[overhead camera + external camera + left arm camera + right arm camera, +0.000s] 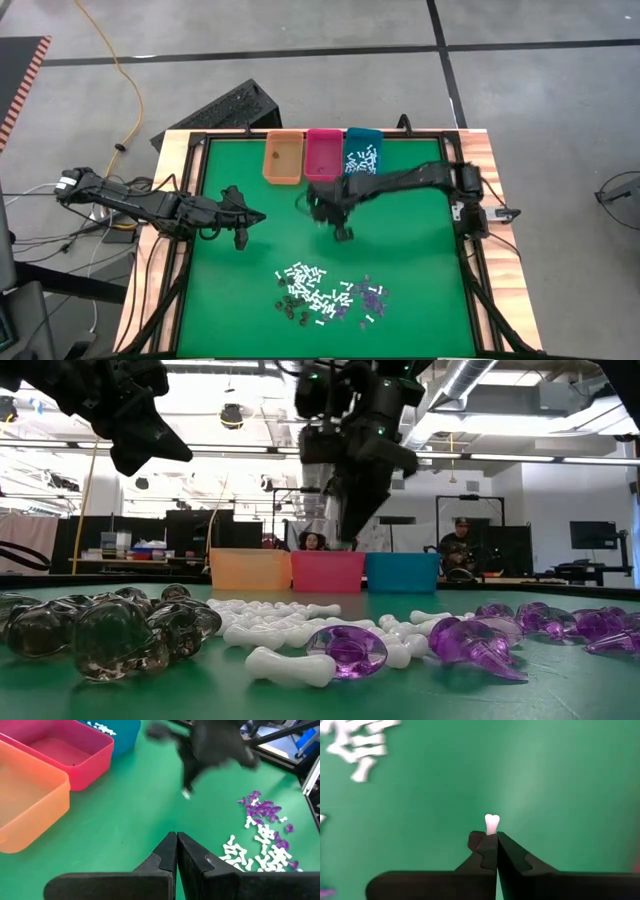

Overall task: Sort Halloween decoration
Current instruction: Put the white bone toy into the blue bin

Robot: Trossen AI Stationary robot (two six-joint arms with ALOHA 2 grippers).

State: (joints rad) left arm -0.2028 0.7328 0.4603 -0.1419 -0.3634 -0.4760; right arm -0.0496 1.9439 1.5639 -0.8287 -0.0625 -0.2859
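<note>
A white bone piece is pinched between the closed fingertips of the right gripper, its knobbed end poking out beyond them along the fingers' line. That gripper hangs above the green worktop, between the loose pile of decorations near the front edge and the bins at the back. The teal bin, already holding white bones, lies ahead toward the back and is probably the target. The left gripper waits closed and empty, above the worktop's left part.
</note>
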